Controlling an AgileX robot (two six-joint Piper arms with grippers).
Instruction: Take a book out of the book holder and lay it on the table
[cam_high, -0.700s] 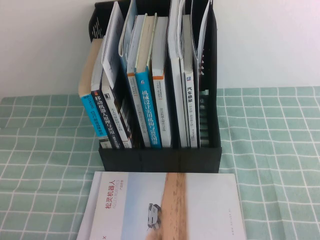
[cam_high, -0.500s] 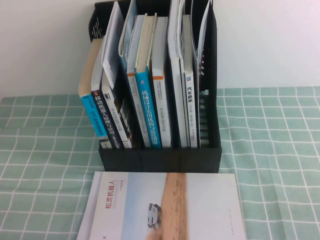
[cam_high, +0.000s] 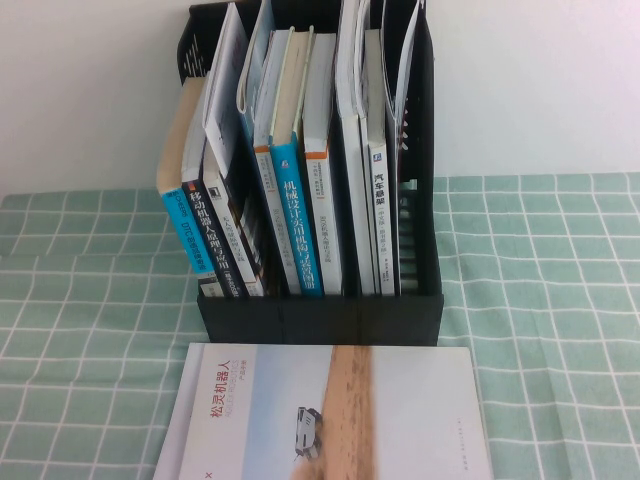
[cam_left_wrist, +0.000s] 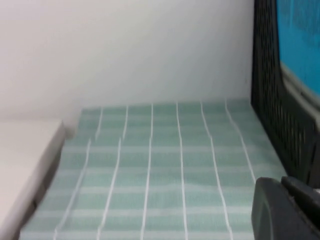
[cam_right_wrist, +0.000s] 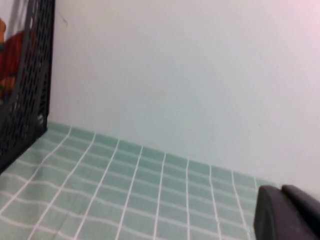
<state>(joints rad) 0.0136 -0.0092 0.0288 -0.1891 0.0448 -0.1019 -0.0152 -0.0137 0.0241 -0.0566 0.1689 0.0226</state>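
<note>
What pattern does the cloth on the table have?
The table cloth is pale green with a white grid check, clearest in the high view.

We count one book holder (cam_high: 320, 318) on one table (cam_high: 90, 300). Two pale books lie stacked flat in front of it. Standing in the rack we make out about ten books; the thin ones at the right, the book (cam_high: 402, 100) among them, are hard to separate. Two show blue spines (cam_high: 300, 235). Two grippers appear: the left gripper (cam_left_wrist: 285, 210) raised beside the rack's left wall, the right gripper (cam_right_wrist: 285, 212) raised off its right side.
</note>
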